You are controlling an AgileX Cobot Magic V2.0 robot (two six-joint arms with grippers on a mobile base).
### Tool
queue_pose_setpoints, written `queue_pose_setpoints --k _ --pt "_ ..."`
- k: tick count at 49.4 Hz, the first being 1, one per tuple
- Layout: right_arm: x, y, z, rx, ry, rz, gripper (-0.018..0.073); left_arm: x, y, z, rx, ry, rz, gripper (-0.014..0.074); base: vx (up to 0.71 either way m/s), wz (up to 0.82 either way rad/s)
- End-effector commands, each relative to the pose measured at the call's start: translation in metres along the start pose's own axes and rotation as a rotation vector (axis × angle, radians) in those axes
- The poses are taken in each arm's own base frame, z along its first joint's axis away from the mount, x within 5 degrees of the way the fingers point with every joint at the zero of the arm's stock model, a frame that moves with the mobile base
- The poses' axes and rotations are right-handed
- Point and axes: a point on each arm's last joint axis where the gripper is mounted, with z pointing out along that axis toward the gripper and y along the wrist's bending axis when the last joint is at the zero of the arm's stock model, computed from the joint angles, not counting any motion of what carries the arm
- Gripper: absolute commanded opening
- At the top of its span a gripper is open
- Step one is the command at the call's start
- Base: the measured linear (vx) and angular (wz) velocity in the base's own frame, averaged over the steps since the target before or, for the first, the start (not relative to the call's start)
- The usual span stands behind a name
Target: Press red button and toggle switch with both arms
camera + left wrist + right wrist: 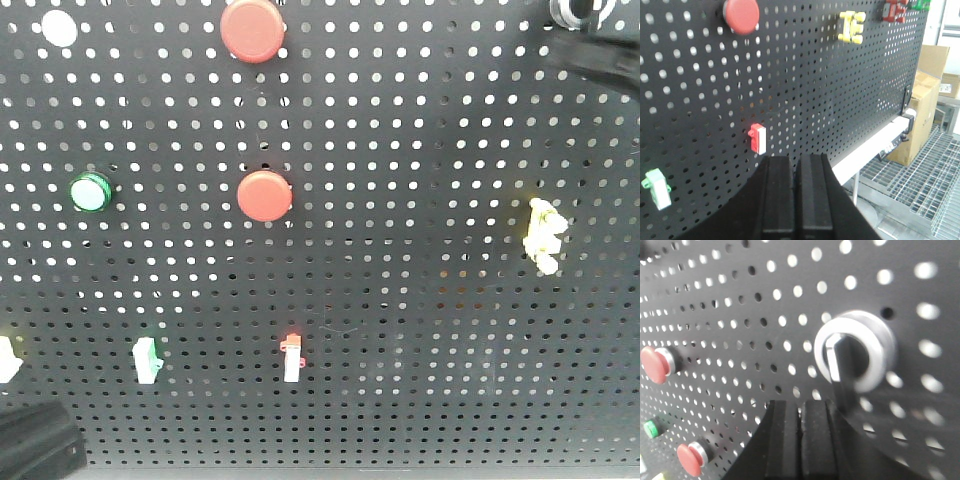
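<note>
Exterior front-facing view shows a black perforated metal pegboard [420, 330] standing upright and carrying the controls. A red round domed push button [264, 195] sits near the board's centre, with a second red round push button [252, 30] directly above it at the top edge. A small red-and-white toggle switch [292, 357] is mounted below the central button, and a green-and-white toggle switch [147, 360] sits to its left at the same height. A yellow plastic switch [543, 233] is mounted well apart at the right. One dark blurred arm [35, 445] occupies the lower left corner and another dark blurred arm [600, 55] the upper right corner. On the left wrist view, the left gripper [795, 160] has its black rubber fingers [777, 195] pressed together with no gap and nothing between them; the tips sit just below the red-and-white toggle switch, and contact with the board cannot be determined. On the right wrist view, the right gripper [800, 405] likewise has its black fingers [782, 440] fully closed on nothing, just below a silver-ringed rotary selector switch with a black knob [855, 351]; contact cannot be determined.
</note>
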Motion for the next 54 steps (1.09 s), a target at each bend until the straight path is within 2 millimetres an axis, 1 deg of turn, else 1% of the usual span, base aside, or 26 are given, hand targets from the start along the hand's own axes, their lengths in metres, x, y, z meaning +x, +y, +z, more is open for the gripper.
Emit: queue_pose_setpoints --k 1,12,24,35,42,47,49,54 --pt "-0.021 0.004 -0.008 0.033 -0.108 -0.001 -0.0003 -0.011 0.003 -0.001 -0.033 -0.054 -0.038 0.0002 0.00 0.00" --pt "-0.020 -0.003 -0.008 0.120 -0.096 -0.079 -0.0003 -0.011 0.003 -0.001 -0.033 -0.054 -0.038 0.0002 0.00 0.00" --pt "-0.027 -0.012 -0.012 0.227 -0.158 -0.104 -0.0003 -0.011 0.002 -0.001 -0.031 -0.053 -0.037 0.0002 0.00 0.00" --pt "-0.026 -0.009 -0.016 0.238 -0.129 -0.139 -0.0003 -0.011 0.003 -0.001 -0.035 -0.051 -0.027 0.0002 0.00 0.00" --pt "-0.016 0.003 -0.021 0.161 0.009 -0.191 -0.0003 -0.010 0.003 -0.001 -0.034 -0.046 -0.026 0.0002 0.00 0.00" --pt "-0.008 0.010 -0.027 0.134 0.121 -0.233 -0.0003 -0.001 0.004 0.000 -0.040 -0.022 -0.028 0.0002 0.00 0.00" --pt "-0.005 0.013 -0.034 0.145 0.142 -0.243 -0.0003 0.005 0.005 0.001 -0.046 -0.007 -0.033 0.0002 0.00 0.00" --pt "0.014 0.016 -0.050 0.204 0.133 -0.243 -0.0003 0.030 0.009 0.004 -0.087 0.049 -0.059 0.0002 0.00 0.00"
